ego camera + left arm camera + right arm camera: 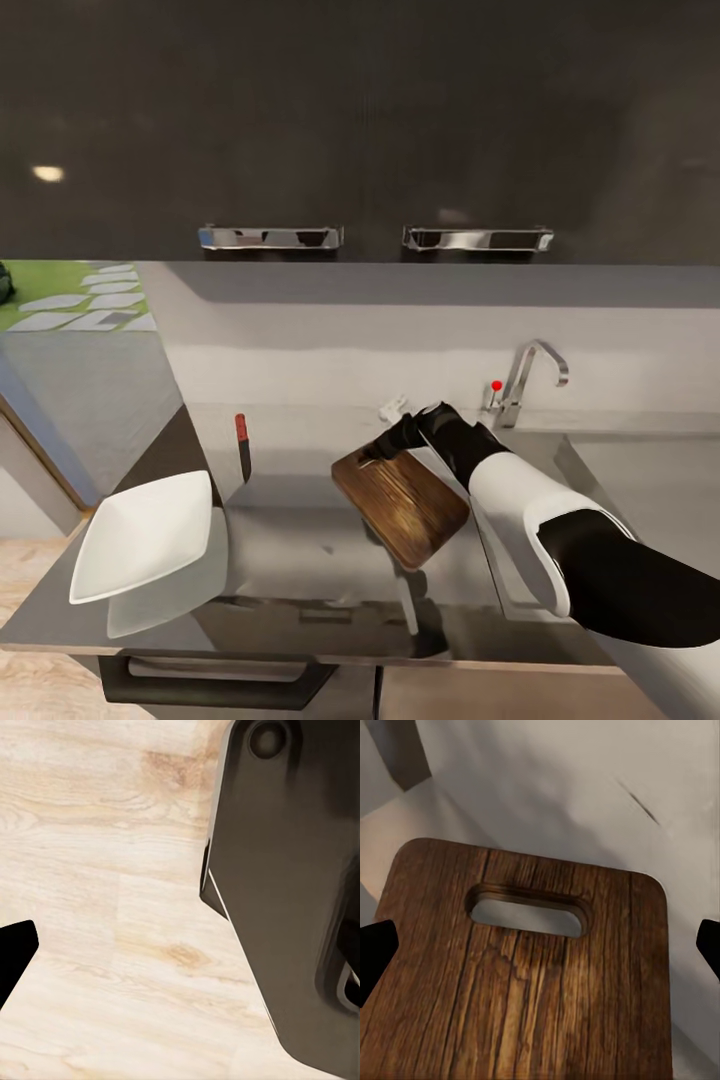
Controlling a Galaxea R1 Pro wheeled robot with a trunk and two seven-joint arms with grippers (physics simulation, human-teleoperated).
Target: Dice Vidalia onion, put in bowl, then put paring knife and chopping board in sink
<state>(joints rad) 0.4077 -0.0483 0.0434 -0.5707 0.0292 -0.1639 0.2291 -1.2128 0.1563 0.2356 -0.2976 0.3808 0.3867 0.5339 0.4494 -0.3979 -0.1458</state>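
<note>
Near the bench's back edge, just beside the sink, the right claw sits at the slot-handle end of the chopping board; its wrist camera shows both fingertips spread wide either side of the board, gripping nothing. The paring knife lies toward the back, left of the board. The bowl rests at the left front corner. One left claw fingertip shows above wooden floor; its opening cannot be told.
</note>
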